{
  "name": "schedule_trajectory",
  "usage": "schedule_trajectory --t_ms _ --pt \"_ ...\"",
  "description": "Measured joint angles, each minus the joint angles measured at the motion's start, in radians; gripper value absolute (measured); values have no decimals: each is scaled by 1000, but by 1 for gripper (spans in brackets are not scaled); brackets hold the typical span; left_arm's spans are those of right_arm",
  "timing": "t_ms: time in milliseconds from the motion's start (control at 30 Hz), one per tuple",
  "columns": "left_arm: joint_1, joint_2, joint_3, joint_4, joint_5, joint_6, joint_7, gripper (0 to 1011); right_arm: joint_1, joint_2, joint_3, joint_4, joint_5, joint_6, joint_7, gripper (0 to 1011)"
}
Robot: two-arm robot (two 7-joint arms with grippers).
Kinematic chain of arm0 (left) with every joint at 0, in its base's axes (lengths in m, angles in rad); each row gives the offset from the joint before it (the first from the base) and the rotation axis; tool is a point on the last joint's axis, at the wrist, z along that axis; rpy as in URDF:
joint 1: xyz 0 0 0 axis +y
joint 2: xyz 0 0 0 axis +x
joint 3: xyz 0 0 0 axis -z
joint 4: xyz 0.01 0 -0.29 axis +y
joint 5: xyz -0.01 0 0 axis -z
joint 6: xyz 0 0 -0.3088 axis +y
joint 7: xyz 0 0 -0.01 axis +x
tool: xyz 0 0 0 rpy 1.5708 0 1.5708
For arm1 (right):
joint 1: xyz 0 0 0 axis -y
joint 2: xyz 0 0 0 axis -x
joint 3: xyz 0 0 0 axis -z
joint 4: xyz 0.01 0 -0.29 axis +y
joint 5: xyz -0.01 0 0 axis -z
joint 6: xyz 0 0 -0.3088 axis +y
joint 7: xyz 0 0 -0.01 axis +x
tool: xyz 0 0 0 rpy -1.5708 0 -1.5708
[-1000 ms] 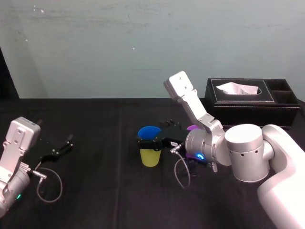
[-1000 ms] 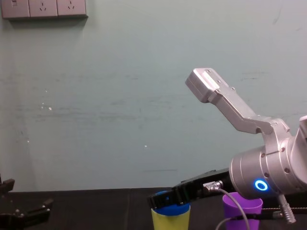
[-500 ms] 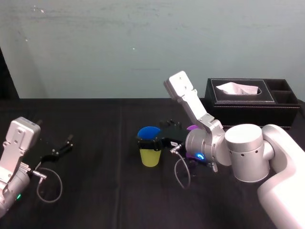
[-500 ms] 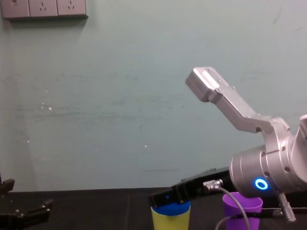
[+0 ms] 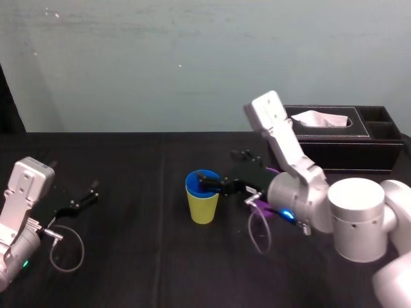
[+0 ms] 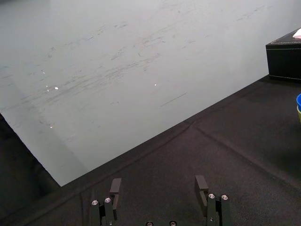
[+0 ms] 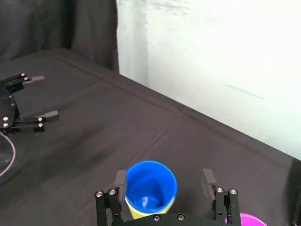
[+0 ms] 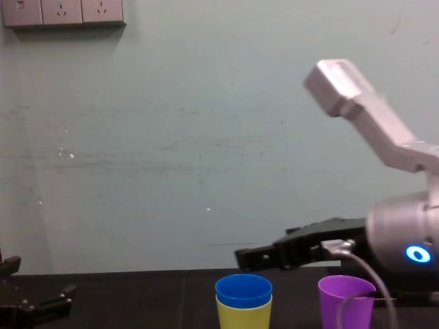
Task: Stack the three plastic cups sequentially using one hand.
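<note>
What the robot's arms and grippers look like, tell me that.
Both arms are silver-grey with rounded joints. The right arm carries a glowing blue ring light and a looping grey cable. The left arm has a similar cable loop. The right gripper and the left gripper are black, two-fingered, with silver screw heads.

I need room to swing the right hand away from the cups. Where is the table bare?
Bare cloth lies between the left gripper and the blue cup nested in the yellow-green cup, and in front of that stack. It is crowded right of the stack: the open right gripper, the purple cup and the tissue box sit close together.
</note>
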Motion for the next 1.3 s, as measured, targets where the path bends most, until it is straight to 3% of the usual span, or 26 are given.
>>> schedule_trajectory --t_ms 233,533,900,1300 --pt "0 0 0 0 0 0 0 1000 -121 55 62 -137 26 49 -8 1003" --pt "0 0 0 0 0 0 0 1000 -241 102 125 -222 39 104 -29 1003" --pt "0 0 0 0 0 0 0 1000 -286 90 151 -215 -5 137 -70 1003" --pt "0 0 0 0 0 0 0 1000 -261 41 144 -144 -72 123 -118 1003"
